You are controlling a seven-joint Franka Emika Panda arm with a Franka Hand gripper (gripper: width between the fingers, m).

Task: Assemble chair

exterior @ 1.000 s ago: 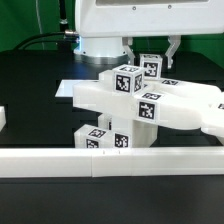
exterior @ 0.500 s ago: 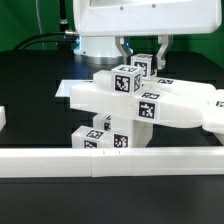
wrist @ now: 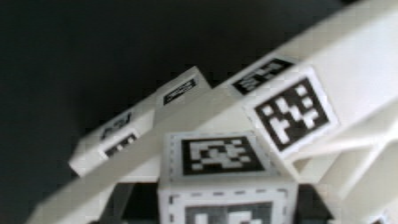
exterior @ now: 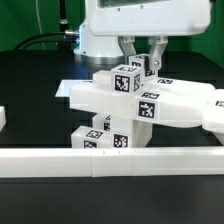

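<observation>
The partly built white chair (exterior: pixel 150 105) stands in the middle of the exterior view, a flat slab with tagged blocks above and below it. A short tagged post (exterior: pixel 141 66) rises at its back. My gripper (exterior: pixel 142 58) hangs from above with one finger on each side of this post, and the jaws look closed on it. In the wrist view the post (wrist: pixel 222 160) fills the lower middle, with dark fingers (wrist: pixel 135 200) against its sides. Tagged chair faces (wrist: pixel 294 105) lie beyond it.
A long low white border rail (exterior: pixel 110 161) runs along the front of the black table. The marker board (exterior: pixel 72 88) lies flat behind the chair towards the exterior view's left. A small white piece (exterior: pixel 3 118) sits at the left edge.
The gripper has moved towards the exterior view's left over the post. Its fingers have kept the same gap around the post.
</observation>
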